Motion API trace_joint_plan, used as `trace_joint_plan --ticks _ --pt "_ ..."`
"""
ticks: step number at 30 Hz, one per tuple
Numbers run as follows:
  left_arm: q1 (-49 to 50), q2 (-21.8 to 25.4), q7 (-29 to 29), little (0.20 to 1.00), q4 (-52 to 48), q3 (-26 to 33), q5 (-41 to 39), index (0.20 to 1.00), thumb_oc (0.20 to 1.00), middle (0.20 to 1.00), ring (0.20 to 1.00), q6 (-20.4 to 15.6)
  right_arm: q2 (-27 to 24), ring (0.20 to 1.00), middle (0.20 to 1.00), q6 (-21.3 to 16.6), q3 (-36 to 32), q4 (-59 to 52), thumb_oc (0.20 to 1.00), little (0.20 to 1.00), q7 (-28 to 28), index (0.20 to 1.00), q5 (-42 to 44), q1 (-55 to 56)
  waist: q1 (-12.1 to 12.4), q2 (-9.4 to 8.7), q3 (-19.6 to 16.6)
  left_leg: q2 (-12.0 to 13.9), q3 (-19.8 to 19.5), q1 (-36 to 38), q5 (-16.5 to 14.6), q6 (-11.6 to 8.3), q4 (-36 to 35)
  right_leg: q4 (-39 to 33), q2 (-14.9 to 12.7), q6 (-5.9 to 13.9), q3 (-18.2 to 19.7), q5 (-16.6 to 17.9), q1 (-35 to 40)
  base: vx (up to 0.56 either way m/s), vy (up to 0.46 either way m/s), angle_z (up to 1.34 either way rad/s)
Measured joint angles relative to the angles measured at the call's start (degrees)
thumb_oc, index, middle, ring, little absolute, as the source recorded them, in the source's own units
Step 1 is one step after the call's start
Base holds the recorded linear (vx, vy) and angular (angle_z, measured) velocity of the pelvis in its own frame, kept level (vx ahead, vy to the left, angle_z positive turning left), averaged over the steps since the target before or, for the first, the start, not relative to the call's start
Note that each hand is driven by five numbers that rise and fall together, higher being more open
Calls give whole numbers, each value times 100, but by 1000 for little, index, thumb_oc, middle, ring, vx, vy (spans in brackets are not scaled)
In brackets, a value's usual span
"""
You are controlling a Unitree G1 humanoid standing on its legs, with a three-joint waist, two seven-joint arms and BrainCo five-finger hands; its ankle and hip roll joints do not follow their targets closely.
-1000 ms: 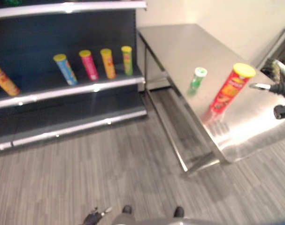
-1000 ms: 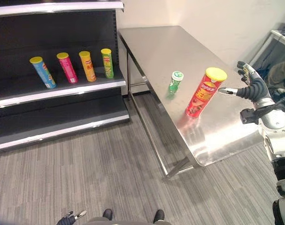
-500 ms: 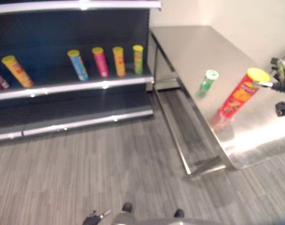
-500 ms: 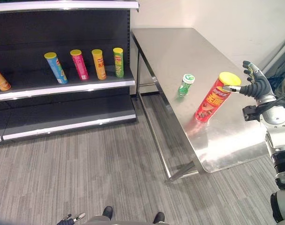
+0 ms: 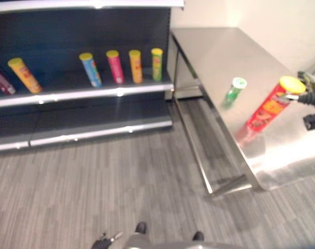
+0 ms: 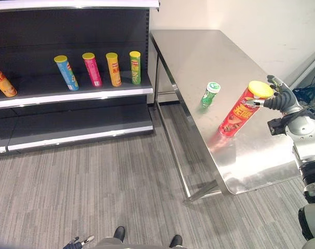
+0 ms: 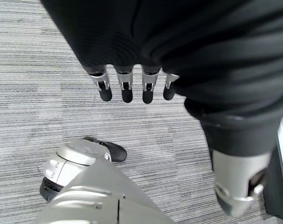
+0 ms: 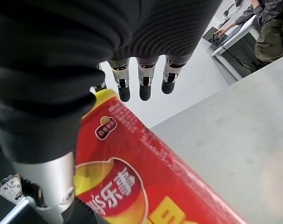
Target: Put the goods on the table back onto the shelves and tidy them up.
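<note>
Grey striped carpet floor, plain pale wall behind the steel surface, person in a camouflage-pattern sleeve seated at a white desk in the background, open laptop on that desk

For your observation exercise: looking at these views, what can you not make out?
- Whether the right hand touches the red can: both eye views, too small; right wrist view, the can hides the contact.
- Maroon item on the shelf: cut off by the left eye view's edge.
- Print on the small green can: too small.

red can, large yellow Chinese characters, brand logo
</note>
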Motion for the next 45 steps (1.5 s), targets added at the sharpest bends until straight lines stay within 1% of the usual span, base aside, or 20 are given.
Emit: trace_joint_plan --ticks 7,11,15,17,19,20,21,22,23,33,37,38,39,40,41,42,43,44,45 --pt "0 -1 49 1000 1 0 -199 1000 1000 1000 1000 0 -1 1000 1000 3 86 66 1000 1000 29 1000 4 -119 20 -5 1 0 -12 -5 1 -2 0 0 3 0 -13 -2 2 0 0 0" --pt "-2 -2 74 1000 16 0 -219 1000 1000 1000 1000 1 6 1000 1000 74 338 453 1000 1000 54 1000 0 -433 17 -17 6 10 -16 -6 8 -12 0 0 12 -1 -16 -1 3 0 0 0" --pt "-5 1 82 1000 35 0 -219 1000 1000 1000 1000 0 -1 1000 1000 189 696 869 1000 1000 146 1000 -11 -725 22 -55 11 25 -28 -9 13 -21 0 0 30 -2 -25 -2 6 0 0 0" --pt "-5 1 84 1000 68 -1 -219 1000 1000 1000 1000 0 0 1000 1000 247 956 1035 1000 1000 220 1000 -156 -876 20 -81 10 32 -34 -12 17 -27 0 0 38 -6 -31 -4 6 0 0 0" --pt "-7 1 84 1000 72 0 -222 1000 1000 1000 1000 0 13 1000 1000 269 995 1079 1000 1000 301 1000 -219 -931 20 -98 10 35 -60 -23 25 -35 0 0 44 -13 -54 -9 10 -4 1 5" --pt "-10 3 84 1000 89 0 -222 1000 1000 1000 1000 0 36 799 799 270 998 1099 799 799 329 799 -220 -939 20 -102 9 37 -75 -27 30 -37 0 0 47 -16 -70 -10 14 -4 -1 9" --pt "-13 3 83 1000 99 1 -222 1000 1000 1000 1000 0 37 520 520 275 1029 1098 520 520 336 520 -220 -947 20 -103 9 38 -95 -38 36 -41 0 0 49 -20 -91 -13 15 -3 0 8" --pt "-14 3 83 1000 108 1 -222 1000 1000 1000 1000 0 37 344 344 284 1054 1097 344 344 342 344 -220 -963 18 -103 9 40 -105 -46 41 -40 0 0 50 -21 -103 -14 15 -2 -6 10" --pt "-13 3 83 1000 110 0 -223 1000 1000 1000 1000 0 38 200 200 327 1101 1098 200 200 349 200 -217 -1014 18 -103 9 44 -128 -64 52 -41 0 0 52 -23 -127 -15 14 -2 -6 7" --pt "-11 11 70 1000 109 5 -248 1000 1000 1000 1000 0 37 200 200 365 1167 931 200 200 553 200 -161 -1155 40 -106 11 52 -136 -69 65 -50 0 0 75 -28 -132 -17 14 -1 -1 1" --pt "-15 9 72 1000 105 23 -397 1000 1000 1000 1000 1 -16 200 200 359 1111 455 200 200 545 200 -155 -1036 -18 -85 25 58 -135 -71 65 -50 0 -1 77 -29 -130 -19 12 0 0 0" --pt "-15 9 74 1000 102 31 -395 1000 1000 1000 1000 2 -48 200 200 366 910 163 200 200 532 200 -160 -854 -19 -77 31 58 -134 -72 65 -50 0 -1 76 -30 -130 -20 11 0 0 0" --pt "-5 -4 79 1000 93 75 -396 1000 1000 1000 1000 -3 -69 200 200 332 442 -345 200 200 458 200 -153 -432 -12 -71 38 58 -135 -75 65 -50 0 -1 76 -33 -133 -26 11 19 -34 0" --pt "5 -10 83 1000 109 75 -395 1000 1000 1000 1000 4 -69 200 200 290 288 -588 200 200 426 200 -138 -260 -22 -63 43 55 -133 -73 65 -50 0 -1 75 -33 -131 -26 11 22 -39 1" --pt "6 -29 85 1000 93 94 -393 1000 1000 1000 1000 9 -74 200 200 230 -268 -1262 200 200 361 200 -90 263 -37 -12 76 51 -133 -76 65 -50 0 -1 76 -27 -129 -31 11 12 -39 0" --pt "19 -56 91 1000 54 136 -393 1000 1000 1000 1000 1 -69 200 200 140 -586 -1637 200 200 280 200 -50 592 -14 16 98 51 -135 -75 65 -50 0 0 76 -28 -133 -31 12 -32 -42 0" --pt "20 -64 99 1000 64 131 -393 1000 1000 1000 1000 12 -69 200 200 46 -582 -1671 200 200 268 200 24 600 -43 48 113 52 -132 -73 65 -51 0 0 75 -28 -130 -30 12 -42 -32 2" --pt "11 -74 101 1000 -36 154 -390 1000 1000 1000 1000 7 -63 200 200 57 -983 -1974 200 200 176 200 -13 917 -23 110 155 51 -142 -91 88 -61 1 0 83 -25 -141 -33 11 -68 -14 4" --pt "22 -124 105 1000 -129 248 -390 1000 1000 1000 1000 -17 -30 200 200 -30 -1288 -2234 200 200 32 200 -58 1121 -11 152 206 53 -149 -94 89 -67 0 -1 82 -26 -146 -33 10 -33 3 3"
